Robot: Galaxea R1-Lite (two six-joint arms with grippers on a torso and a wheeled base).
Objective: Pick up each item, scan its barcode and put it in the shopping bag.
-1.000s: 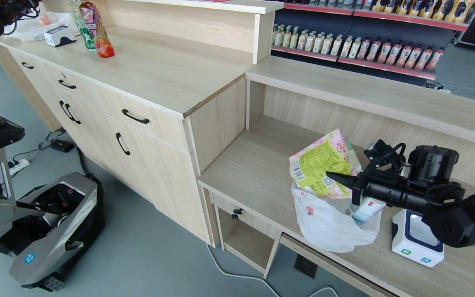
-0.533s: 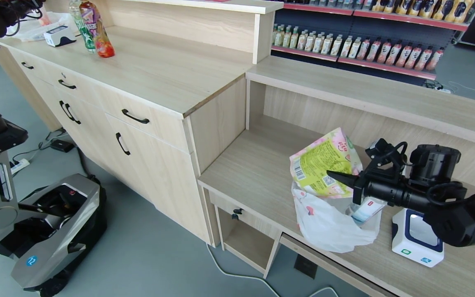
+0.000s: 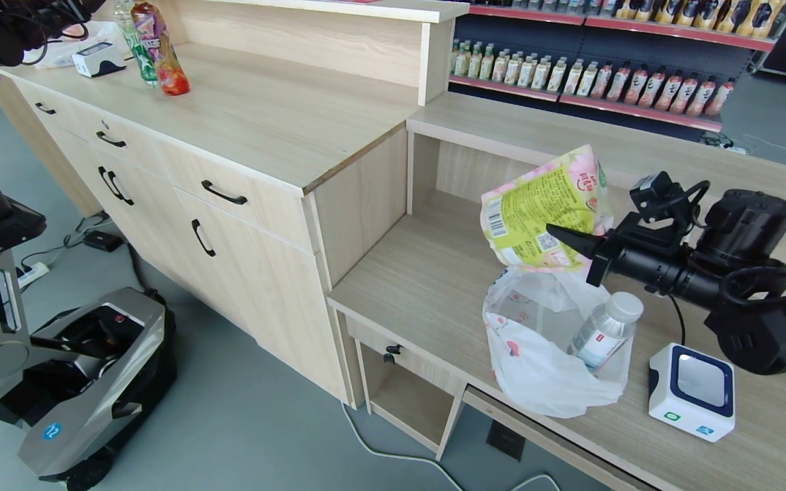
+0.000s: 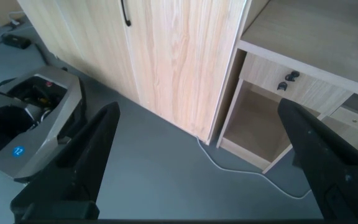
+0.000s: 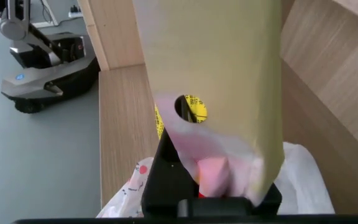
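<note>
A green and pink snack pouch (image 3: 543,211) hangs above the white shopping bag (image 3: 536,354), its barcode side facing me. My right gripper (image 3: 580,249) is shut on the pouch's lower edge. In the right wrist view the pouch (image 5: 222,74) rises in front of the camera, with the bag (image 5: 303,174) below it. A clear water bottle (image 3: 604,331) leans inside the bag. The white and blue scanner (image 3: 692,390) sits on the low desk just right of the bag. My left gripper (image 4: 197,109) is open over the grey floor by the cabinet, holding nothing.
The tall counter (image 3: 263,123) on the left carries two drink bottles (image 3: 161,51) and a second scanner (image 3: 96,58). Shelves of bottles (image 3: 591,78) stand behind the desk. Another robot (image 3: 59,368) and a cable (image 3: 393,450) are on the floor.
My right gripper has lifted the pouch up and slightly back from the bag's mouth. The bottle in the bag is now uncovered.
</note>
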